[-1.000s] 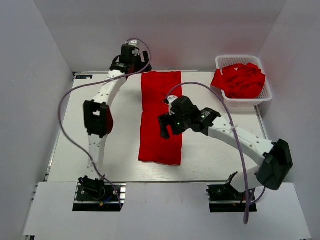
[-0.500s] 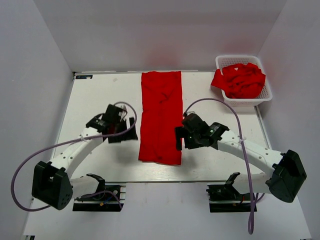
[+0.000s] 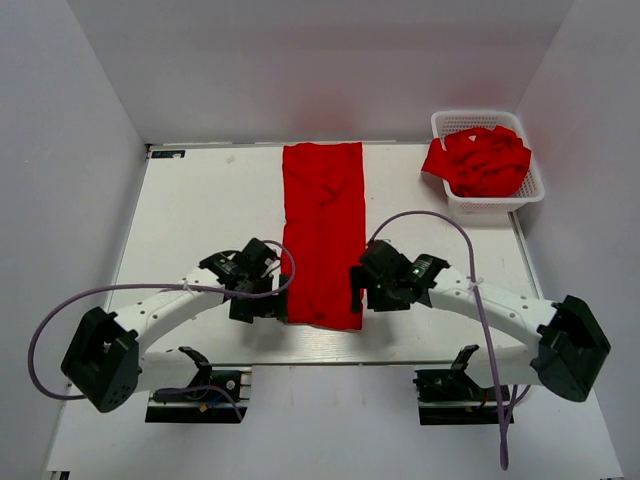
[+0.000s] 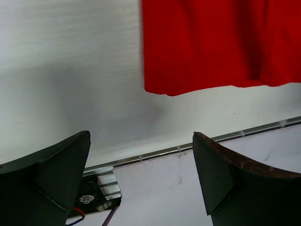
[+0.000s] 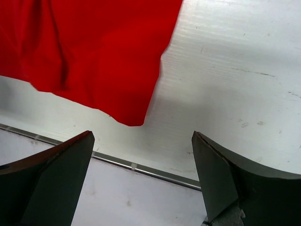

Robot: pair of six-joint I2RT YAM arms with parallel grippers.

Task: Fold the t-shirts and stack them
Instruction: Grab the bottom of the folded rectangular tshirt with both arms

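T-shirt (image 3: 322,235) laid flat in middle of surface (image 3: 190,210) as long narrow strip, from far edge almost to near edge. Sleeves look tucked in, so lengthwise folds prob. done & crosswise fold prob. next. Strip set square to both arms, so each can reach one end of the short near hem.

Left end effector (image 3: 266,300) low, just beside near-left corner (image 4: 155,87); right end effector (image 3: 360,290) mirrored just beside near-right corner (image 5: 134,120). Both spread wide, gripping nothing: wrist views show bare surface between fingers, red hem ahead of tips, not touching. Symmetric placement makes sense: pinching both corners together would keep hem straight if carried toward far end; one-sided pull would likely skew strip.

Wide spread prob. meant to straddle cloth edge w/ room to spare. Thin fabric flat on surface needs a finger slid under or a pinch from above, so low approach fits. Near hem slightly wavy in left wrist view, right corner drawn to a point in right wrist view; may bunch if grabbed off-centre.

Metal rail (image 4: 235,134) along near edge of surface, on robot side of hem; little room there, some risk of fingers catching on it.

Spare t-shirts (image 3: 483,160) heaped crumpled in white basket (image 3: 455,203) at far right, well apart from work zone, out of the way till needed. No folded stack visible; task judged early on.
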